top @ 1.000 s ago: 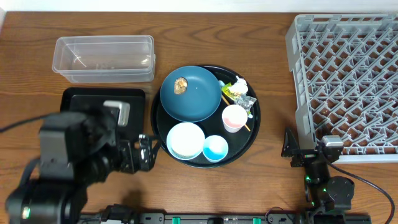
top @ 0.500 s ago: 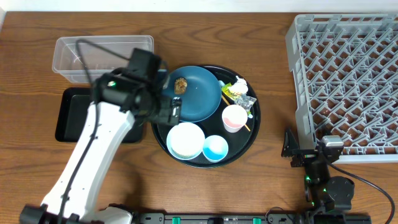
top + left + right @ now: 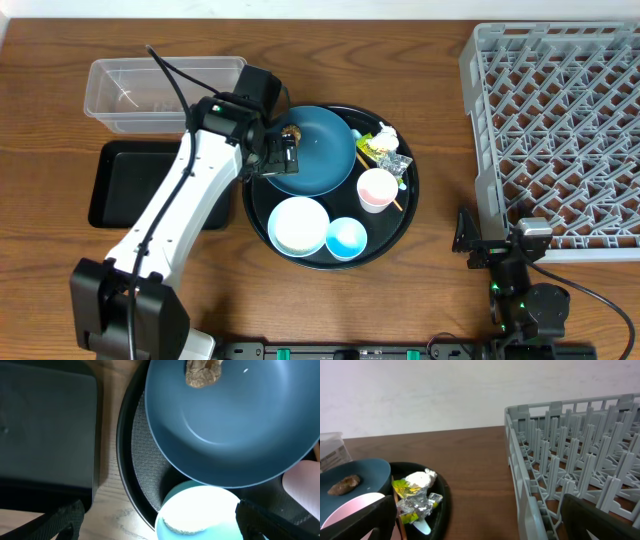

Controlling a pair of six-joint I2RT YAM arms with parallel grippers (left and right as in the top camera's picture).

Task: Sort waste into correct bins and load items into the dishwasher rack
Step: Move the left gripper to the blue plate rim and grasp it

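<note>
Far left: clear tub [image 3: 165, 93] and shallow black tray [image 3: 125, 185] held no waste that we could see. Left tool [image 3: 282, 152] hung open, gripping nothing, over the dark blue plate [image 3: 325, 165], close to the brown food lump [image 3: 291, 136] on it. Plate, white bowl [image 3: 298, 226], light blue bowl [image 3: 346, 238], pink cup [image 3: 377, 189] and foil wrappers [image 3: 385, 150] sat on the round tray [image 3: 405, 215]. Far right: rack [image 3: 560, 130] held no dishes; right tool [image 3: 503, 240] sat open and empty beside the rack's near corner. We judged that no sorting or loading had been done and all of it remained.
</note>
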